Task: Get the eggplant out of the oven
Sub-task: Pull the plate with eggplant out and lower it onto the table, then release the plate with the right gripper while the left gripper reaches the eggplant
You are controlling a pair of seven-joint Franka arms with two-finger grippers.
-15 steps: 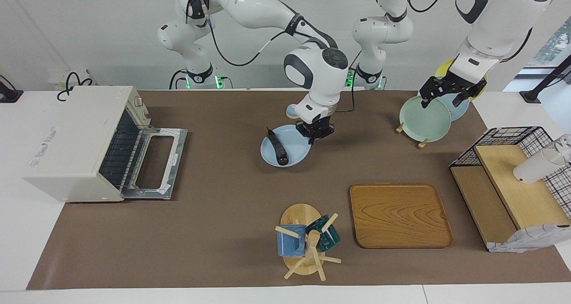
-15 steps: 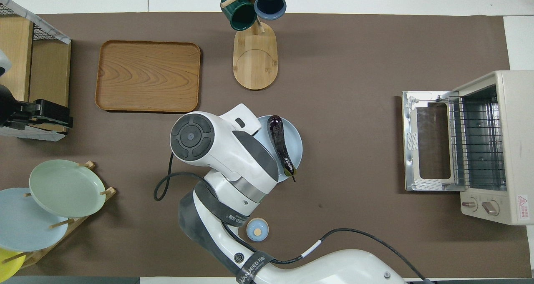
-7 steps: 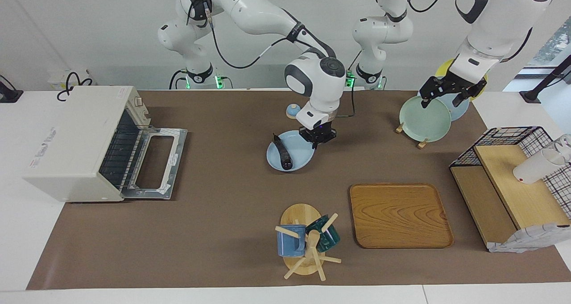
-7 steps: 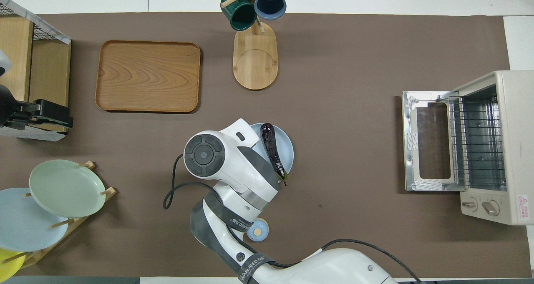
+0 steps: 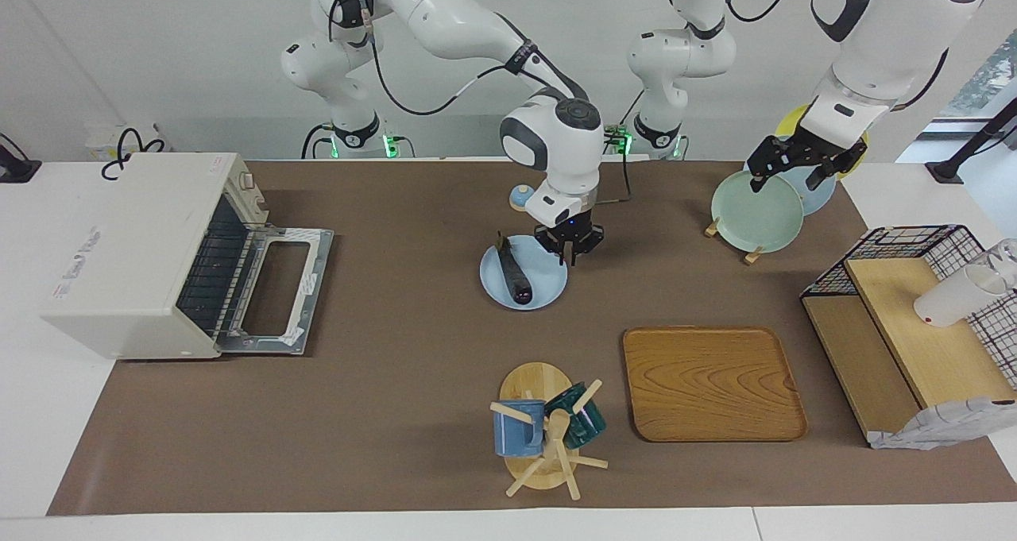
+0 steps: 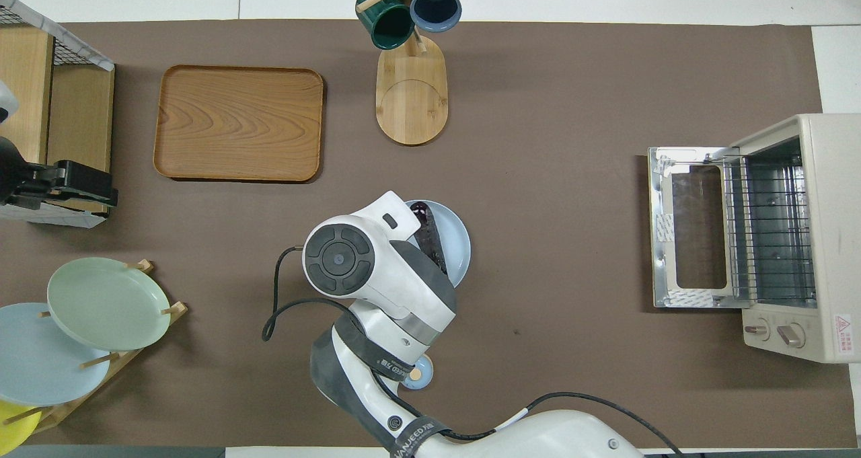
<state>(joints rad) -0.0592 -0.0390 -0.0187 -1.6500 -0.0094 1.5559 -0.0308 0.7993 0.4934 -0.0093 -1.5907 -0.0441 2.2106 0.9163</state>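
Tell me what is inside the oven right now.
Only the wire rack shows inside the oven; its door is folded down. The eggplant lies on the blue plate at mid-table. The oven's deepest part is not visible.

Bright, even light falls from above across the brown table mat (image 5: 397, 414), and both views stay sharp from edge to edge. Shadows are soft and short: a faint one lies under the wooden tray (image 5: 713, 383) and another beneath the oven (image 5: 151, 255) door. The oven's glass door (image 6: 693, 226) shows a mild pale sheen. Daylight comes through a window (image 5: 989, 72) at the left arm's end.
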